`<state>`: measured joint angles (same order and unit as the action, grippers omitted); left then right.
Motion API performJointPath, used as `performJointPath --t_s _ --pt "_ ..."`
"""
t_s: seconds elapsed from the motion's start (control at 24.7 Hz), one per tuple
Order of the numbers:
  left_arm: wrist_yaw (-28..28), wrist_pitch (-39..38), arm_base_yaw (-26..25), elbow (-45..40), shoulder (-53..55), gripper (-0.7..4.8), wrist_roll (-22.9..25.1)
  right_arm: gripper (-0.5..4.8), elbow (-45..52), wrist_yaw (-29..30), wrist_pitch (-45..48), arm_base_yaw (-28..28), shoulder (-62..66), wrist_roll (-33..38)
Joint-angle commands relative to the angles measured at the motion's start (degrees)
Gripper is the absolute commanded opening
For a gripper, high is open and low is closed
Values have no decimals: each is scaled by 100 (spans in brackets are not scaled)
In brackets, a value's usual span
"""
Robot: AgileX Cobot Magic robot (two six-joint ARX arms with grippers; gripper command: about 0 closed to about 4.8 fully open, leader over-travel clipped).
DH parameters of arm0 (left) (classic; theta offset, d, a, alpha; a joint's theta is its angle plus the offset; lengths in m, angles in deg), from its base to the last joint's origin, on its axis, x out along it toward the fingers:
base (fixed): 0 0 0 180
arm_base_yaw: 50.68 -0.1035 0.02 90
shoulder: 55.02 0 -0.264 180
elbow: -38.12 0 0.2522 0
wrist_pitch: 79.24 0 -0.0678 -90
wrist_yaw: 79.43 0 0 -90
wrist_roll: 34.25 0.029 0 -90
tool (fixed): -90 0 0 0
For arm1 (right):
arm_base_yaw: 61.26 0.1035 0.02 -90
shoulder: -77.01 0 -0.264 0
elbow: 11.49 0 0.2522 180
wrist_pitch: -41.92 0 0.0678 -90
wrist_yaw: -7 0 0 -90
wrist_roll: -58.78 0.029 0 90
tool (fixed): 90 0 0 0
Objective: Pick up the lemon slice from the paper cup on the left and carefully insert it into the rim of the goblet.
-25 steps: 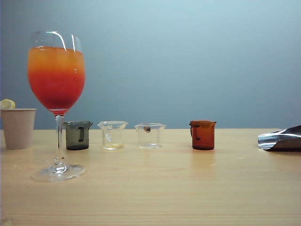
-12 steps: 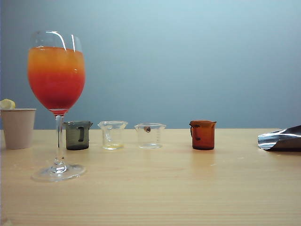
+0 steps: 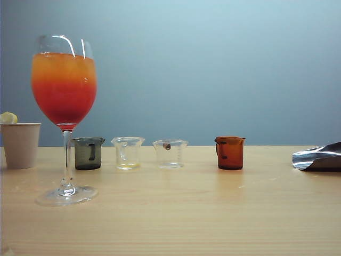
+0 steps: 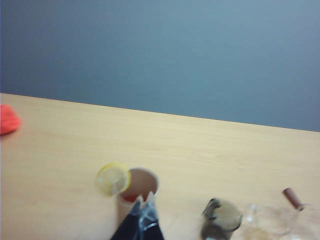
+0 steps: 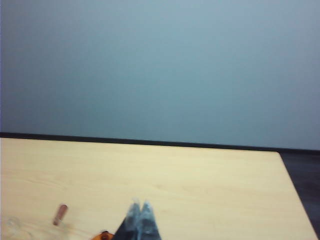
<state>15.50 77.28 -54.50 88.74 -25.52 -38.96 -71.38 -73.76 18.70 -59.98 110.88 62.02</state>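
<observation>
Here the left gripper (image 4: 145, 199), fingers together and empty, hangs near the paper cup (image 4: 134, 192). One lemon slice (image 4: 113, 179) stands upright on the cup's rim, just left of the tips. The right gripper (image 5: 140, 207), also closed, sits well right. One goblet (image 3: 64, 117), four beakers.

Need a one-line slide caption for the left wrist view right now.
Shut left end effector above the paper cup, lemon slice perched on its rim, beakers nearby.
</observation>
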Motion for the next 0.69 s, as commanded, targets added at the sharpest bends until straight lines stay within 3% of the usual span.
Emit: performJointPath --t_s 0.04,0.24,0.32,0.45,0.53,0.69 --pt "280 378 0 337 625 -5 20 -5 -520 90 72 348 442 66" --pt "748 468 -256 579 1534 -5 452 -5 -1032 140 118 1010 1246 7" --pt "916 544 -382 603 1738 -5 400 -5 -1145 133 289 1475 1582 323" --pt "1097 739 -767 603 2011 -5 588 -5 -1187 -164 761 2437 1941 216" --pt "1202 841 -1021 603 2275 -5 684 -5 -1198 -195 1117 2763 2166 184" --pt "2009 1231 -1572 603 2990 -5 802 -5 -1204 -120 1451 3139 2551 162"
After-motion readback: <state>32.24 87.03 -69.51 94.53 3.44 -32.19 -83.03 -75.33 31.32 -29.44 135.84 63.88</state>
